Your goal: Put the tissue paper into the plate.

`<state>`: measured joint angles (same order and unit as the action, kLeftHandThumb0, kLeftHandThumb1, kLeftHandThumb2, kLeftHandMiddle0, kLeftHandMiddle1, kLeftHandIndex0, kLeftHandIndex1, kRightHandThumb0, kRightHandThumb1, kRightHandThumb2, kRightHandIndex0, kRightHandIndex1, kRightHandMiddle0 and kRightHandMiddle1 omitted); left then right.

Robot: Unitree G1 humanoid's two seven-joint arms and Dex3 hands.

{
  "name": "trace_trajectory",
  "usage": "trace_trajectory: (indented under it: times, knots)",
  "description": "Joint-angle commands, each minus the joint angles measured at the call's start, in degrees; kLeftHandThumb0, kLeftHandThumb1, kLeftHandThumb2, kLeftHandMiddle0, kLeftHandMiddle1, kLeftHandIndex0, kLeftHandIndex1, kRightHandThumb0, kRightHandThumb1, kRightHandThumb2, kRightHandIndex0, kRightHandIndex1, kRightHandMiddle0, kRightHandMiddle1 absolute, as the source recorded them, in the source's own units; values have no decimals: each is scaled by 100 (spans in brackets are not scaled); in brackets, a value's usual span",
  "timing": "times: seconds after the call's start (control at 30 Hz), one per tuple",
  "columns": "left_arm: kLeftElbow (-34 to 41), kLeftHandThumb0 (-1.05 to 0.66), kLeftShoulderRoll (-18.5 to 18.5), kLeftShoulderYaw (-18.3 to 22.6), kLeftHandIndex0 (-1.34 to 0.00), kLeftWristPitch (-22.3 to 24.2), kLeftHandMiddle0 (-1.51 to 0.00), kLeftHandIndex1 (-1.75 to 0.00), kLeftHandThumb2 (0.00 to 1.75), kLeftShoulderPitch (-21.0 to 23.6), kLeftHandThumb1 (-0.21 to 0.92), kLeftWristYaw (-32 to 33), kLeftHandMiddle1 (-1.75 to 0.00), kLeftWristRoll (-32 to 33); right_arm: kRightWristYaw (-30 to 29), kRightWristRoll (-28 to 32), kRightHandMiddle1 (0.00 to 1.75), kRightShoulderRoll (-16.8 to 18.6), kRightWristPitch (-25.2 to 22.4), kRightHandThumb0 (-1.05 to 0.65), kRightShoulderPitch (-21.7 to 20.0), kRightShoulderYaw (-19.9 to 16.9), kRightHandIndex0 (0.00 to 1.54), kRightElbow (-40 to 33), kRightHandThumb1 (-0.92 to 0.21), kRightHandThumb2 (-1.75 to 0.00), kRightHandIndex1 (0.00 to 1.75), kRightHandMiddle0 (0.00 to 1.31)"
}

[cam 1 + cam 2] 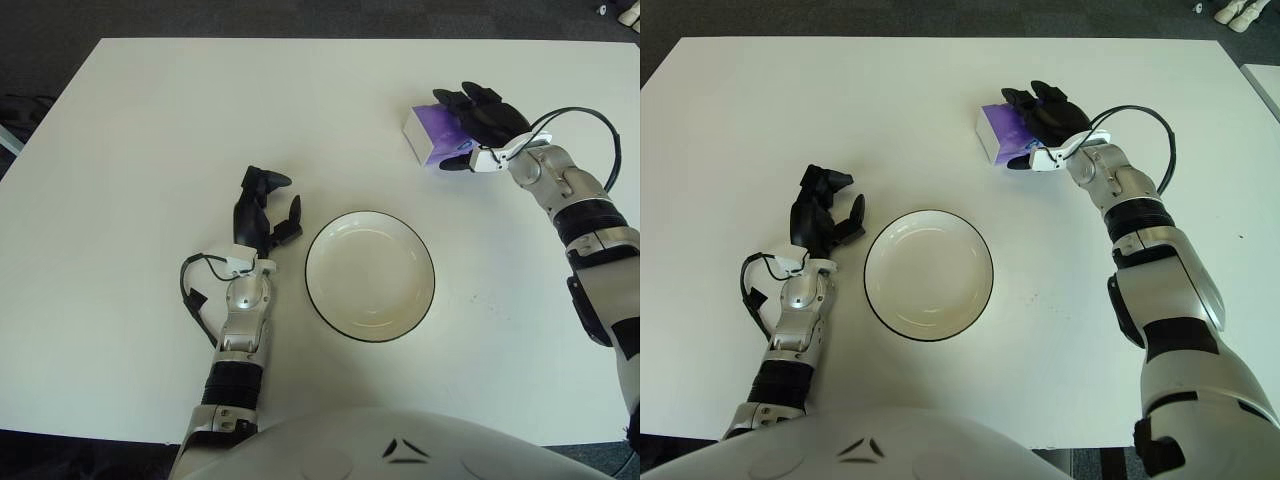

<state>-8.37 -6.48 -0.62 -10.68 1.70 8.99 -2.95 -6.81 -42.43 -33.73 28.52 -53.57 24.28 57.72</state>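
The table (150, 150) looked like a smooth matt off-white laminate. The plate (370, 276) was glossy, ceramic by the look of it, cream with a thin dark rim. The tissue pack (428, 138) had a shiny purple plastic wrap. Both hands, right hand (478, 120) and left hand (262, 210), were matt black plastic, with satin silvery metal forearms.

A white desk (940, 120) seen from above. At its centre sits an empty white plate (928, 274) with a thin dark rim. The left robot hand (823, 215) shows just left of the plate, black fingers loosely curled, holding nothing. Toward the far right, the right robot hand (1040, 122) lies over a purple tissue paper pack (997, 129), fingers draped across its top.
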Motion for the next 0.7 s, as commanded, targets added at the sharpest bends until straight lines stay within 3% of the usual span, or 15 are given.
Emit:
trace_trajectory:
  times: [0.0, 0.67]
  knots:
    - [-396, 0, -97, -22, -40, 311, -64, -175, 90, -452, 54, 33, -124, 21, -129, -128, 27, 83, 57, -98, -146, 151, 0, 284, -56, -67, 0, 0]
    - [-411, 0, -108, -28, -39, 208, -62, -175, 88, -477, 56, 19, -125, 54, -92, -187, 24, 295, 23, -98, -336, 609, 0, 930, -56, -64, 0, 0]
